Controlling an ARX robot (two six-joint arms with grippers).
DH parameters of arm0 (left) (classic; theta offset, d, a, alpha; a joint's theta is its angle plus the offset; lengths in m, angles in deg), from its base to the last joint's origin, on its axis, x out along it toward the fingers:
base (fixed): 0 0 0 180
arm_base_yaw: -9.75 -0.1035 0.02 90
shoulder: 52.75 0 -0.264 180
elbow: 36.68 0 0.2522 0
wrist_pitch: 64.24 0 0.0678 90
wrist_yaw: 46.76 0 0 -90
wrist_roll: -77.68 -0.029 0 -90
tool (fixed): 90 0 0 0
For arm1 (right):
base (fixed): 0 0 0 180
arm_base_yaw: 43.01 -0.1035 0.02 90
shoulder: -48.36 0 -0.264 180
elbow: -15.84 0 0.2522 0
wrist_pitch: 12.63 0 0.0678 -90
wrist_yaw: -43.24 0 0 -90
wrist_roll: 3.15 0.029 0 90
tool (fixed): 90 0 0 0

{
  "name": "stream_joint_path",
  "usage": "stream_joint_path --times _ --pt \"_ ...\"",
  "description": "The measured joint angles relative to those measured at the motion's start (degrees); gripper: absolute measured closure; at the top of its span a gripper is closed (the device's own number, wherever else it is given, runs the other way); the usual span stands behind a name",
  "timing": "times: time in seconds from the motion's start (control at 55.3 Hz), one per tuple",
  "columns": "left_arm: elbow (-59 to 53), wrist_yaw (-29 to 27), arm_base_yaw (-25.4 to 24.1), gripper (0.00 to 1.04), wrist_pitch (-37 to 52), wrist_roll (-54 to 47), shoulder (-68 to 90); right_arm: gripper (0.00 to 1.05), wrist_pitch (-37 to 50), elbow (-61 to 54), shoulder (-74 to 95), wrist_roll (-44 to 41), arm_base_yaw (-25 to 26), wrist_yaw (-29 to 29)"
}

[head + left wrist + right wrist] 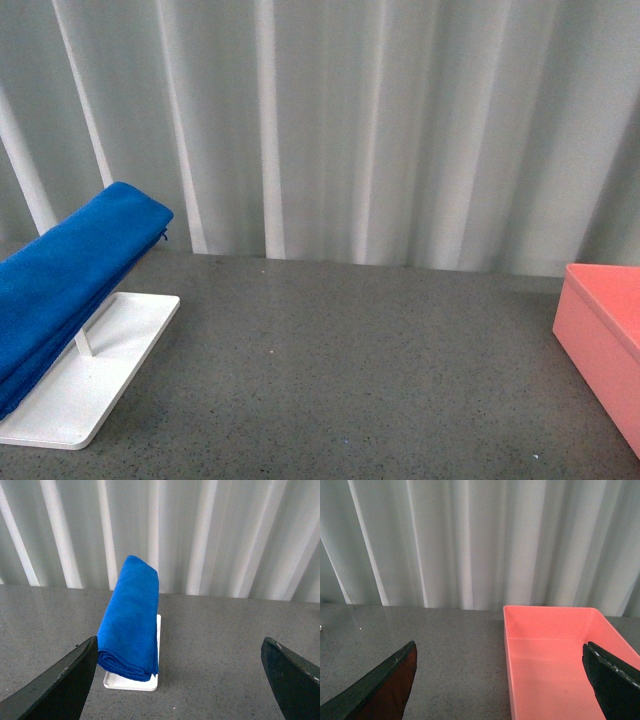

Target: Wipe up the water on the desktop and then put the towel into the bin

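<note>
Front view. One towel [70, 270]: bright blue, fuzzy microfibre, folded in several layers, draped lengthwise over a rack at the far left of the table [350, 370]. One white tray [120, 350]: flat, smooth, rounded corners, lying under the towel, with one pale upright post [84, 340] showing. One bin [605, 340]: salmon-pink, smooth straight walls, at the right edge, well apart from the towel. Table: dark grey, matte, finely speckled. Backdrop: pale pleated curtain [350, 120]. No arm is visible.

Left wrist view. Left gripper [179, 641]: two dark jaws spread wide, holding and touching nothing. The towel [131, 620] stands between them, farther off, its stacked folded edges facing the camera, on the white tray [131, 682].

Right wrist view. Right gripper [499, 646]: two dark jaws spread wide, gripping nothing. The bin [550, 611] is a rectangular open box on the table [445, 645], with nothing visible inside.
</note>
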State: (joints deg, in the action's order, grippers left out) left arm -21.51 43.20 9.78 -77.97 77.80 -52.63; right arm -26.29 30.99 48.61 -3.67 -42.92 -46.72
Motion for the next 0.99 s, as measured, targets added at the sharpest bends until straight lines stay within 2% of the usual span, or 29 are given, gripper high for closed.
stream_joint_path --times 0.958,0.994 --pt "0.0 0.0 0.0 0.07 0.0 0.0 0.0 0.07 0.0 0.0 0.0 0.0 0.02 0.0" --pt "0.77 1.68 -0.63 0.07 -2.47 -0.35 1.62 0.07 0.0 0.0 0.0 0.0 0.0 0.0"
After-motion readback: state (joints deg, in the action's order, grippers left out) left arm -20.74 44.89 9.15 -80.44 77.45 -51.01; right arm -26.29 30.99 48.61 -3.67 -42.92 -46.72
